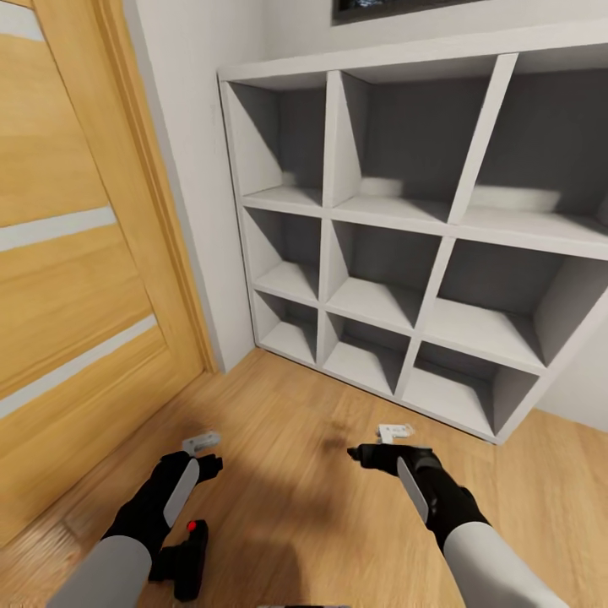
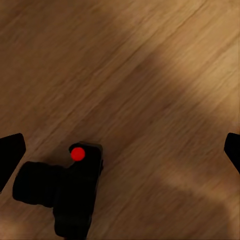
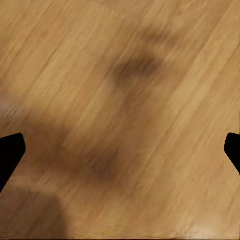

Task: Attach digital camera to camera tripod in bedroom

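Facing you is a white cube shelf (image 1: 397,245) with bare compartments, standing against the far wall, with a wooden door (image 1: 76,253) at the left and light wood floor (image 1: 295,439) spreading toward you. Your two arms reach forward and down over that floor, well apart from each other. The left gripper (image 1: 203,463) hangs with its fingers spread wide, as its wrist view shows, and the right gripper (image 1: 365,456) is likewise spread over bare floor, pinching nothing. The digital camera (image 1: 184,559) lies on the floor at the near left, just beside your left forearm and nearer to you than the left fingers. It is a small, chunky black body with a stubby lens barrel sticking out to one side and a bright red button on top. From here, the likely trouble is reaching for it blind: it sits behind your fingers, so a straight descent would probably land on floor, and drawing the arm back could knock it with the wrist and slide it away. No tripod is in sight, so you will likely have to carry it elsewhere.
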### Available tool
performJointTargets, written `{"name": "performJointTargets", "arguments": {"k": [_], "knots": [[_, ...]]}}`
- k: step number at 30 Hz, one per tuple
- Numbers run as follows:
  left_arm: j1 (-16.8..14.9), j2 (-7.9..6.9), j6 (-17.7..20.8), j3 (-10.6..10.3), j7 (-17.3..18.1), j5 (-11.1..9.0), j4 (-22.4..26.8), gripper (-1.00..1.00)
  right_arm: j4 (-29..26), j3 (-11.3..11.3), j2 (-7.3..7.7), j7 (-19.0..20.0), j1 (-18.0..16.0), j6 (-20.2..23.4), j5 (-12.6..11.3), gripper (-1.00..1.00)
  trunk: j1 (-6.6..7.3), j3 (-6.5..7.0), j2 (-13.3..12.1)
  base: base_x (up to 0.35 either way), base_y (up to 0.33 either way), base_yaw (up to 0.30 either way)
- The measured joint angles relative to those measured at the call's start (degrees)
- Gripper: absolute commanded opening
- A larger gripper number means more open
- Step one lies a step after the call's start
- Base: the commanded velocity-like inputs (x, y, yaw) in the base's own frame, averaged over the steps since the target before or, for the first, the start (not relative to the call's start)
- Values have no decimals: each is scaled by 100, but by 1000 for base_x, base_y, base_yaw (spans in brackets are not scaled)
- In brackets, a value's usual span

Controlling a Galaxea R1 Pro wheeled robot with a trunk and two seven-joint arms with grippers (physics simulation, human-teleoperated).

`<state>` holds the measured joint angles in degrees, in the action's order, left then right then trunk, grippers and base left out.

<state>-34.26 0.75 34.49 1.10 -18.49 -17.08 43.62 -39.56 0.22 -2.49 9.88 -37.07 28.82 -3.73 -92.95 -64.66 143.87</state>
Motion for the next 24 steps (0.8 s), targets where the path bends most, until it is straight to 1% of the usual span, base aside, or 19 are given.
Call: {"name": "performJointTargets", "arguments": {"k": [4, 5, 8, 9, 11, 12, 15, 17, 24], "knots": [[0, -4, -3, 13, 34, -27, 11, 100, -32, -14, 34, 987, 0, 152, 12, 100, -10, -89, 5, 0, 0, 0], [0, -6, -3, 18, 47, -39, 19, 100, -40, -19, 92, 1494, 0, 192, 18, 100, -13, -111, 7, 0, 0, 0], [0, -7, -4, 23, 59, -50, 27, 100, -47, -24, 233, 2203, 0, 226, 22, 100, -21, -177, 11, 0, 0, 0], [0, -3, -9, 21, 64, -56, 36, 100, -53, -28, 391, 2879, 0, 247, 20, 100, -23, -200, 12, 0, 0, 0], [0, -2, -10, 20, 62, -57, 37, 100, -54, -28, 452, 3158, 0, 253, 18, 100, -28, -244, 15, 0, 0, 0], [0, -3, -11, 21, 59, -58, 38, 100, -56, -29, 494, 3376, 0, 253, 18, 100, -31, -266, 16, 0, 0, 0], [0, -2, -12, 20, 51, -59, 40, 100, -57, -29, 540, 3689, 1, 242, 26, 100, -39, -333, 20, 0, 0, 0], [0, -1, -12, 19, 44, -56, 42, 100, -57, -29, 556, 3809, 1, 234, 28, 100, -44, -377, 23, 0, 0, 0], [0, 0, -11, 16, 17, -43, 54, 100, -57, -30, 570, 3912, 1, 222, 42, 100, -62, -532, 32, 0, 0, 0]]}}
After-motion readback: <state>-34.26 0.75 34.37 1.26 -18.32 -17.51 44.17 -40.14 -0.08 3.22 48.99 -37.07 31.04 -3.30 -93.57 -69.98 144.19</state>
